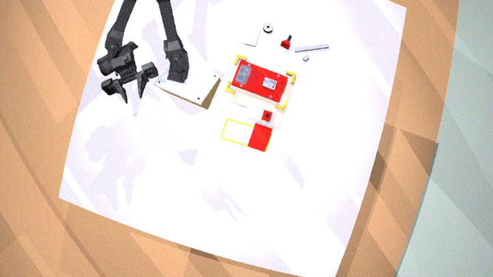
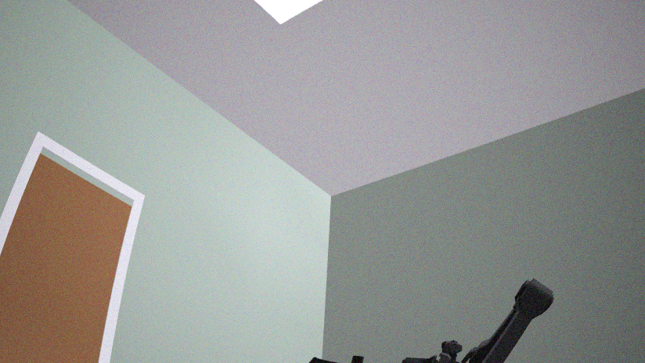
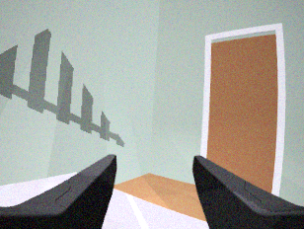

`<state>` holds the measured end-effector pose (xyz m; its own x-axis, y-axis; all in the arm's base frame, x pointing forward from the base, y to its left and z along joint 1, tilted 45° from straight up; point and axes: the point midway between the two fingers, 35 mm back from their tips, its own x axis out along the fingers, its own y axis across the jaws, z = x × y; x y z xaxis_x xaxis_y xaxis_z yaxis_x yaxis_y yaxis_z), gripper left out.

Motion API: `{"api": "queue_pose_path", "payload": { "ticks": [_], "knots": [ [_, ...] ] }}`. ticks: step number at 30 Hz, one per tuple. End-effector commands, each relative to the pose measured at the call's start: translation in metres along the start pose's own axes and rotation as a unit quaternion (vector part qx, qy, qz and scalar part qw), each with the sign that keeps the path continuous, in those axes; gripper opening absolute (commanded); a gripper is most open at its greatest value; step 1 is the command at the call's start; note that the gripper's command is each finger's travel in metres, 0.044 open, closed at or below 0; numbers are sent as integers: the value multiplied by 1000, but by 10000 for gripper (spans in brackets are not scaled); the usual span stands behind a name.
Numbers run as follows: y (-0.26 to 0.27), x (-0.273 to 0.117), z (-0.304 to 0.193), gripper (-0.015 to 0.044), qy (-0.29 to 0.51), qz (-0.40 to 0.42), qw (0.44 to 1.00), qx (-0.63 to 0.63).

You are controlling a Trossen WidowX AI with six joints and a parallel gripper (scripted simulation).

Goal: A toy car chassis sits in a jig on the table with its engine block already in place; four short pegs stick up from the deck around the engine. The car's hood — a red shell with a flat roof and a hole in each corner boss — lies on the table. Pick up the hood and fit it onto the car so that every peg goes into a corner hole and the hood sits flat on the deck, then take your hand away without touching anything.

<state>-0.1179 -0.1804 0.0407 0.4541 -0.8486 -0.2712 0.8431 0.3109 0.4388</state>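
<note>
The red car chassis (image 1: 254, 84) sits between the yellow corners of the jig (image 1: 291, 75). The grey-white engine block (image 1: 269, 82) is on its right half; the short pegs are too small to tell apart. A flat red piece (image 1: 260, 137), apparently the hood, lies below the jig at the right end of a yellow outlined rectangle (image 1: 234, 140). Its corner holes cannot be made out. My gripper (image 1: 133, 100) (image 3: 155, 162) is open with nothing between its fingers, far to the left of the jig and hood. The wrist view shows neither of them.
The arm's white base plate (image 1: 196, 87) stands between gripper and jig. A small red block (image 1: 263, 118) with a black dot sits between jig and hood. Behind the jig lie a grey ring (image 1: 265, 29), a red piece with a black tip (image 1: 285, 44), a grey bar (image 1: 311, 48) and a small grey block (image 1: 306, 58).
</note>
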Motion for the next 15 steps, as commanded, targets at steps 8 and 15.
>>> {"api": "queue_pose_path", "payload": {
  "ticks": [8, 15],
  "knots": [
    [10, 37, -5, 431, 89, 82, 992, 40],
    [26, 81, -14, 440, 197, 152, 966, 76]
  ]
}}
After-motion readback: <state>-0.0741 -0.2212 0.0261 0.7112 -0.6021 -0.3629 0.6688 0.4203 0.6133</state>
